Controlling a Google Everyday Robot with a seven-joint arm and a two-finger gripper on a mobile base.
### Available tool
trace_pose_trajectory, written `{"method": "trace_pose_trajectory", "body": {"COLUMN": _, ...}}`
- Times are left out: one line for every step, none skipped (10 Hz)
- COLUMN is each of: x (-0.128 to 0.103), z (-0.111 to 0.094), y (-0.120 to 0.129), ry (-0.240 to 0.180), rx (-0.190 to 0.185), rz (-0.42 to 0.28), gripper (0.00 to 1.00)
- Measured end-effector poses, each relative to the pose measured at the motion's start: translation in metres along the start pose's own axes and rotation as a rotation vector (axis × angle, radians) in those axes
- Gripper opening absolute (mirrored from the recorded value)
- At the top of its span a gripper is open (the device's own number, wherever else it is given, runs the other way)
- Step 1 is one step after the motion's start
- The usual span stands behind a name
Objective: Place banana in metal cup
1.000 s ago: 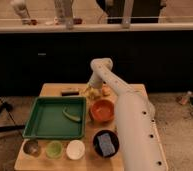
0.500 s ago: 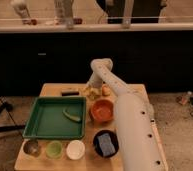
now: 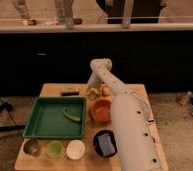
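**Arm bent over far edge, gripper [image 3: 93,88] down at banana [image 3: 93,93]**

The white arm [image 3: 132,125] is stretched up the right side of the table [image 3: 50,91] and folded sharply down at the far end. Wide or pinched, the grip can't be made out tbh. The metal cup [image 3: 31,147] is parked at the near-left corner, well apart.

My arm [image 3: 131,125] is white, smooth and tubular, with small dark dots; my end effector [image 3: 94,91] is over the far edge of the table [image 3: 50,90].
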Motion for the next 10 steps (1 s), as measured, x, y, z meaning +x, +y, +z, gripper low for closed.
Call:
{"method": "trace_pose_trajectory", "body": {"x": 0.000, "z": -0.002, "y": 0.000, "ry": -0.001, "rx": -0.002, "rz": -0.001, "gripper": 0.31}}
{"method": "trace_pose_trajectory", "body": {"x": -0.002, "z": -0.001, "y": -0.002, "ry": -0.005, "rx": -0.001, "rz": -0.004, "gripper": 0.19}}
{"method": "trace_pose_trajectory", "body": {"x": -0.002, "z": -0.001, "y": -0.003, "ry": -0.005, "rx": 0.000, "rz": -0.006, "gripper": 0.14}}
{"method": "trace_pose_trajectory", "body": {"x": -0.004, "z": -0.003, "y": 0.002, "ry": -0.002, "rx": 0.003, "rz": -0.005, "gripper": 0.13}}
{"method": "trace_pose_trajectory", "body": {"x": -0.004, "z": -0.007, "y": 0.008, "ry": 0.004, "rx": 0.006, "rz": -0.004, "gripper": 0.13}}
{"method": "trace_pose_trajectory", "body": {"x": -0.005, "z": -0.010, "y": 0.012, "ry": 0.011, "rx": 0.007, "rz": -0.006, "gripper": 0.13}}
{"method": "trace_pose_trajectory", "body": {"x": -0.006, "z": -0.014, "y": 0.007, "ry": 0.017, "rx": 0.013, "rz": -0.017, "gripper": 0.13}}
{"method": "trace_pose_trajectory", "body": {"x": -0.005, "z": -0.018, "y": -0.002, "ry": 0.025, "rx": 0.021, "rz": -0.030, "gripper": 0.13}}
{"method": "trace_pose_trajectory", "body": {"x": -0.004, "z": -0.022, "y": -0.005, "ry": 0.033, "rx": 0.024, "rz": -0.036, "gripper": 0.13}}
{"method": "trace_pose_trajectory", "body": {"x": -0.004, "z": -0.025, "y": -0.007, "ry": 0.038, "rx": 0.026, "rz": -0.040, "gripper": 0.13}}
